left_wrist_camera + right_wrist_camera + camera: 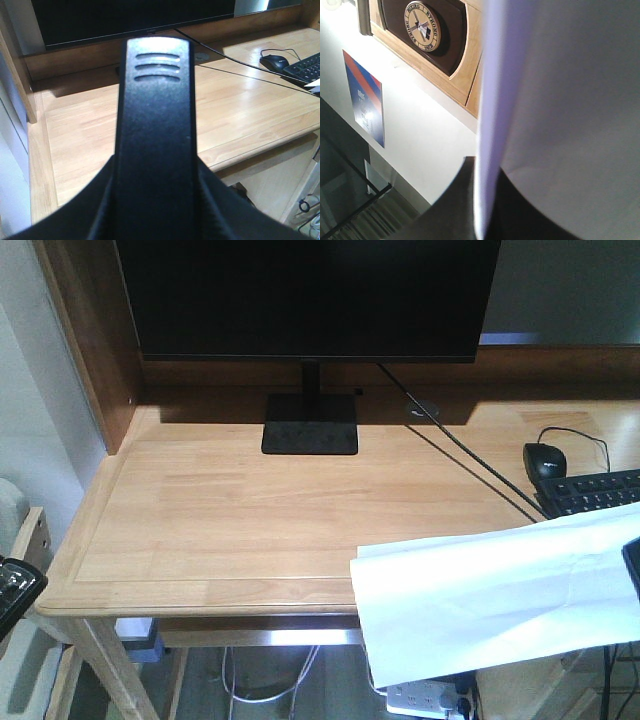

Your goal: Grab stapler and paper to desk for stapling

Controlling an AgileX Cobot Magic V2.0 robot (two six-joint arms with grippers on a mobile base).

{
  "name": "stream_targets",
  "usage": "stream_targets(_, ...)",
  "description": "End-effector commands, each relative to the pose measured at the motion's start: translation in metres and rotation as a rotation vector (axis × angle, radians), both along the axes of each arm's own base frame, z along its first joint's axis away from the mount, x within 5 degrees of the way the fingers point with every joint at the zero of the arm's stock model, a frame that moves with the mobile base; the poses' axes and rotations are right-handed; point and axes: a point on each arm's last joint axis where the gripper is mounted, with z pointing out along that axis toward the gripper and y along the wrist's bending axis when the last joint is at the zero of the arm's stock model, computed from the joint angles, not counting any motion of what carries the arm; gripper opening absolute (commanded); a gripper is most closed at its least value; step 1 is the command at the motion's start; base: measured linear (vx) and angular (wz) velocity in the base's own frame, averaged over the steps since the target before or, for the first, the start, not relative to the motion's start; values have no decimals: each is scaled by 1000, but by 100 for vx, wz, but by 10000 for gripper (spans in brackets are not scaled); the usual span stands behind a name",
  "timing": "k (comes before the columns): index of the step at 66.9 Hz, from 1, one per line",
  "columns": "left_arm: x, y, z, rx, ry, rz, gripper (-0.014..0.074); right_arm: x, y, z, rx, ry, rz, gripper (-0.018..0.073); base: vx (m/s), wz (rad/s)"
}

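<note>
**While held clear of the worktop, open to a slip or a snag**

Pinches the paper point(490, 590) by its right end in the right hand point(632, 575), out in the air off the front right of the worktop point(220, 510), with the free end drooping past the rim. Seems to clamp the stapler point(155, 125) in the left hand point(15, 590), low beside the front left corner and not yet over the wood.

Risks catching the drooping sheet on the rim or the keyboard point(590, 490) on the way in, which could crease it or tug it out of a one-edge grip. Risks knocking the corner with the stapler if raised too late. Could also land the sheet across keyboard or mouse point(544, 458), leaving no flat bed for stapling. Calls for lifting first, then aiming at bare wood left of the keyboard.
</note>
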Motion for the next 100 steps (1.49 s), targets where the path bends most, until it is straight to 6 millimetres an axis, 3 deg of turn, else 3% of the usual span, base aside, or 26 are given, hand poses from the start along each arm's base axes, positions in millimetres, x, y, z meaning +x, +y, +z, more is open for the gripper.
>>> stream_targets(1,1,-1,20,-58,-126,-10,-6,-4,-1,-2,25,-36,6,-5,7,-1)
stream_targets(100,1,-1,20,-58,-126,-10,-6,-4,-1,-2,25,-36,6,-5,5,0)
